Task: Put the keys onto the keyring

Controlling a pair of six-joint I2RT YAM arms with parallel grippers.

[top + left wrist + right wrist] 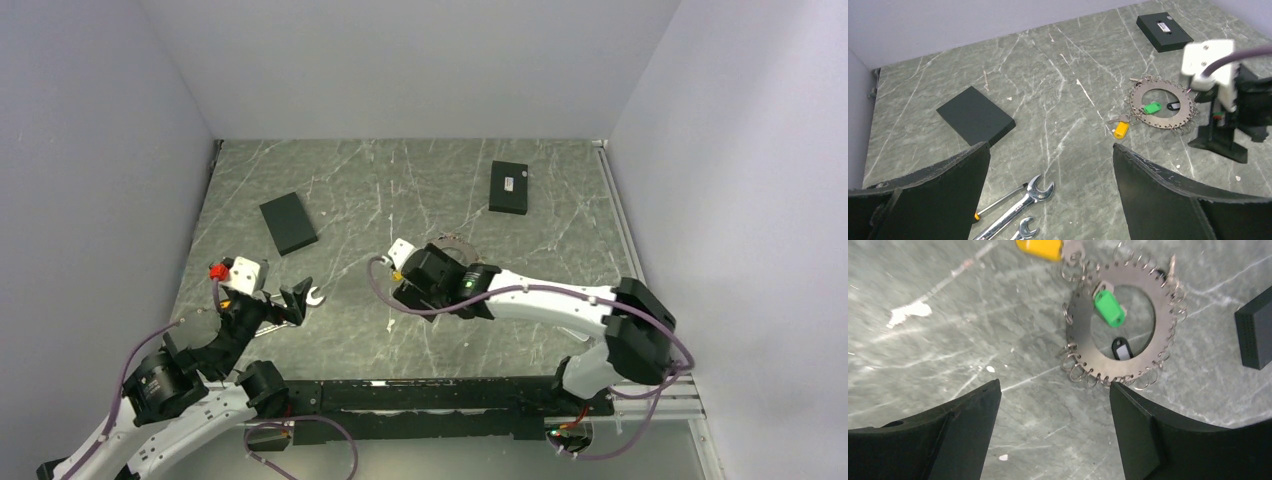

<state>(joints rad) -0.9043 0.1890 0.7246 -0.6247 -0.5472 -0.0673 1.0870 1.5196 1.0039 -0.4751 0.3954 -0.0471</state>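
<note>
Keyring (pixel 1079 335) flat on worktop (pixel 923 355), just ahead of right gripper (pixel 1054 387); jaws wide, empty. Left gripper (pixel 1050 147) wide too, empty, well apart. Thin stiff silver disc, rim fringed with small loops; likely light, slippery. Yellow-headed key (pixel 1040 247) at rim: chunky head looks best hold.

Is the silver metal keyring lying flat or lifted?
Lying flat: the silver metal keyring rests on the grey marble table, beyond the open right gripper, untouched.

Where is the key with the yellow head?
The yellow-headed key lies on the grey table, just left of the round silver keyring in the left wrist view.
</note>
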